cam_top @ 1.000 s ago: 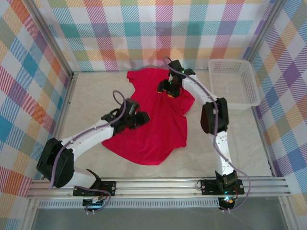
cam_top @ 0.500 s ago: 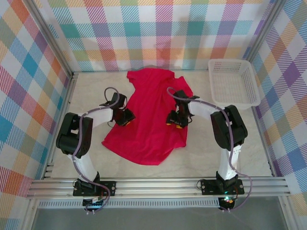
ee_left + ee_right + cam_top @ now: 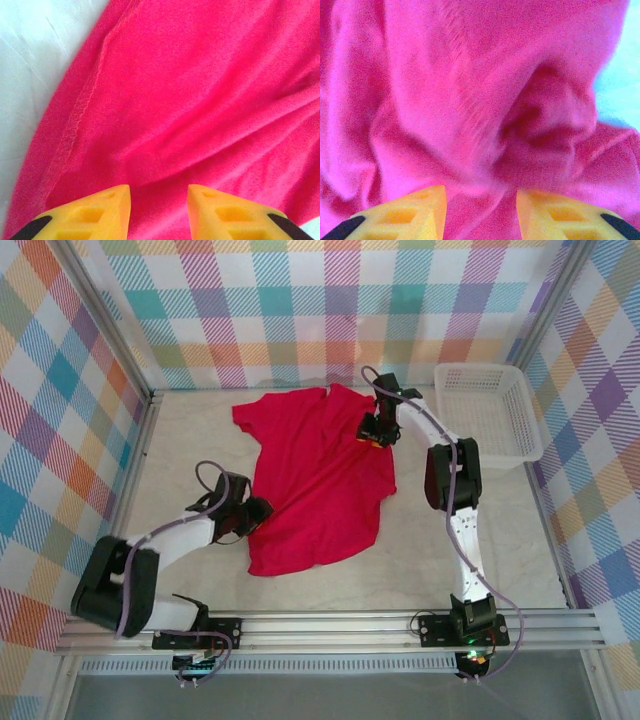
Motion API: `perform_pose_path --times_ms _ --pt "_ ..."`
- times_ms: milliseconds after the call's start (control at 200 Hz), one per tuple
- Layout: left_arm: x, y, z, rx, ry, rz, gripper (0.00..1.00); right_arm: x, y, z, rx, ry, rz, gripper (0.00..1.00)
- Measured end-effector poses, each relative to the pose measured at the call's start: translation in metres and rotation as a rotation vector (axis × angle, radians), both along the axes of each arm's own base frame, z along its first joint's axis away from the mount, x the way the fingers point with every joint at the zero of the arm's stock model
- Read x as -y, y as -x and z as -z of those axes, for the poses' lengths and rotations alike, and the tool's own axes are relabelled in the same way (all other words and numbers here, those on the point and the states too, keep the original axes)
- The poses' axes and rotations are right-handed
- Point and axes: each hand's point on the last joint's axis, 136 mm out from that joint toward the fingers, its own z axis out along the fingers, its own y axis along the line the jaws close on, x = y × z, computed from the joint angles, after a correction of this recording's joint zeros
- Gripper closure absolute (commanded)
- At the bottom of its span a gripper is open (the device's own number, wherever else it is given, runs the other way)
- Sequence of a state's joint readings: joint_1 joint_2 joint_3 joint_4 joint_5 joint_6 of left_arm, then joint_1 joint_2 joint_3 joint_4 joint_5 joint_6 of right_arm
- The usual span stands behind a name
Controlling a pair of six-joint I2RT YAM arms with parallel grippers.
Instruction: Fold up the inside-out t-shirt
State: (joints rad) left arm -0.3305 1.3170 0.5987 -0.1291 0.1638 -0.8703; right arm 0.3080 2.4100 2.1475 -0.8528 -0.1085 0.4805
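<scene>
We're early in this one: the red t-shirt lies spread on the table just left of the white mesh basket, mostly in one layer, rumpled and a bit askew. We see no clean fold in it yet. As we judge it, this is the flattening and squaring stage, so every fold is left to make: sides in, then the body doubled over. The right gripper sits on the shirt's edge nearest the basket, at the far corner. In its wrist view the yellow fingers stand apart, with bunched cloth rising into the gap. We cannot tell whether they bite on it or only straddle it. The left gripper works the side of the shirt away from the basket, low on that edge. Its fingers are apart too, over smooth cloth beside a stitched seam, with creases running toward the gap. There too we cannot tell whether it has a grip. The basket holds nothing of the shirt.
</scene>
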Motion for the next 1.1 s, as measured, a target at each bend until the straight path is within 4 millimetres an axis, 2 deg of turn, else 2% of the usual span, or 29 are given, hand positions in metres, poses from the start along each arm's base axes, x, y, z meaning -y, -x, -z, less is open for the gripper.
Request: perform_pose_path --times_ms 60,110,205,305,400,515,680,775,890,985,1100 --pt "-0.005 -0.004 -0.02 0.052 -0.031 0.0 0.61 -0.002 0.01 -0.015 0.01 0.011 -0.015 0.54" --pt "-0.007 -0.009 -0.037 0.087 -0.051 0.007 0.6 -0.004 0.029 -0.026 0.012 0.026 -0.038 0.53" --pt "-0.006 -0.018 -0.061 0.13 -0.089 0.05 0.61 -0.012 0.087 -0.052 0.023 0.047 -0.094 0.51" --pt "-0.005 -0.018 -0.065 0.125 -0.12 0.097 0.62 -0.025 0.154 -0.073 0.066 0.024 -0.159 0.5" --pt "-0.005 -0.009 -0.053 0.083 -0.14 0.132 0.62 -0.038 0.216 -0.068 0.048 -0.008 -0.218 0.5" --pt "-0.009 0.005 -0.036 0.028 -0.154 0.151 0.62 -0.043 0.26 -0.038 -0.034 0.012 -0.239 0.5" --pt "-0.005 0.015 -0.02 -0.027 -0.148 0.18 0.62 -0.031 0.295 -0.004 -0.117 0.079 -0.212 0.5" --pt "-0.001 0.018 -0.016 -0.042 -0.146 0.195 0.63 -0.018 0.302 0.008 -0.138 0.112 -0.177 0.5" --pt "0.004 0.022 -0.013 -0.047 -0.146 0.215 0.63 -0.014 0.304 0.015 -0.145 0.12 -0.156 0.5" --pt "0.006 0.023 -0.013 -0.047 -0.145 0.224 0.63 -0.016 0.301 0.02 -0.146 0.121 -0.143 0.58" --pt "0.007 0.023 -0.013 -0.048 -0.146 0.226 0.63 -0.017 0.3 0.031 -0.158 0.131 -0.135 0.73"
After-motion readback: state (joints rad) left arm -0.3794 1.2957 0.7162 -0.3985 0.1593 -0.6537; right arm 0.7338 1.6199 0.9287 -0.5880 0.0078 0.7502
